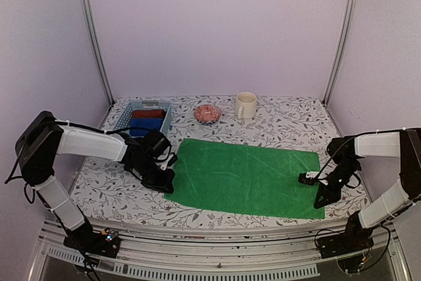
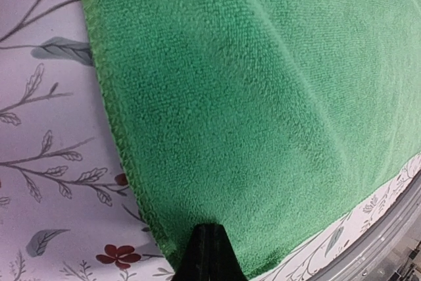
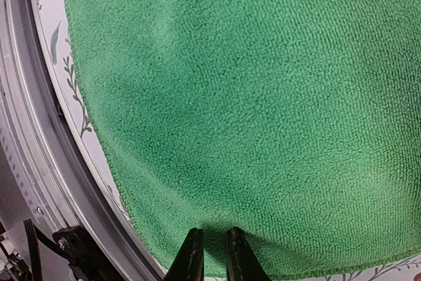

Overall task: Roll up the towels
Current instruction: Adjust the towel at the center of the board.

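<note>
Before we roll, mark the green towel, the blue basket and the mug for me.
green towel [image 1: 243,176], top view, middle of the flat cloth.
blue basket [image 1: 122,118], top view, its left wall.
cream mug [image 1: 245,105], top view, side of its body.

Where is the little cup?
In the top view, the cream ceramic mug stands at the back of the flower-patterned table, just right of the small red patterned bowl and behind the green cloth towel.

Blue basket [image 1: 146,118]; red-patterned bowl [image 1: 207,113]; cream mug [image 1: 245,105]; floral tablecloth [image 1: 289,120].
</note>
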{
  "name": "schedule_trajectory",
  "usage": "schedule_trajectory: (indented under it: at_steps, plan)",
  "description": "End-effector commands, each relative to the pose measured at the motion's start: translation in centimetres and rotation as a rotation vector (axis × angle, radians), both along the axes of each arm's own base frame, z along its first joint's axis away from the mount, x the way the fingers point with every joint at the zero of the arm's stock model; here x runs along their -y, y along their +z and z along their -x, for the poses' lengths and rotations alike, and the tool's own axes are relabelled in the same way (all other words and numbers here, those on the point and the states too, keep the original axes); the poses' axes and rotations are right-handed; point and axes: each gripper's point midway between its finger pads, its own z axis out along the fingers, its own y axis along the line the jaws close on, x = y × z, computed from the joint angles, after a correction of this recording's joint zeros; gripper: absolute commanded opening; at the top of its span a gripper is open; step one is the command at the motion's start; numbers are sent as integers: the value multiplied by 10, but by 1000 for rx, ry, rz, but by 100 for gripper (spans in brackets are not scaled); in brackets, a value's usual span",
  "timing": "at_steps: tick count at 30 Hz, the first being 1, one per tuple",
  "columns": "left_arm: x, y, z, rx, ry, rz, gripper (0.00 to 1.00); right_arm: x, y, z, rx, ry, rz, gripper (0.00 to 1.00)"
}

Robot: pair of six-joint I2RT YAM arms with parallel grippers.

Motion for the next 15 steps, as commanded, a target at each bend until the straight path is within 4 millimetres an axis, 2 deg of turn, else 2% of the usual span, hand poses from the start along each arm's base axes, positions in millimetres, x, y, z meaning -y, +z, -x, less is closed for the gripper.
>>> schedule_trajectory:
  at_steps: [1, 5, 8, 12, 15]
  plan:
    - [-20, -20, 43, -116, 0, -77, 0, 14, -17, -3, 25, 20, 76, 15]
    - [-17, -16, 64, -139, -26, -55, 0, 28, -26, -16, 32, -28, 101, 13]
    - [-15, -9, 72, -139, -14, -40, 0, 40, -29, -23, 28, -42, 122, 13]
    - [-10, -3, 80, -145, -13, -20, 0, 46, -23, -20, 33, 2, 149, 13]
    - [-2, 2, 86, -140, -32, -3, 0, 58, -18, -26, 78, 45, 207, 13]
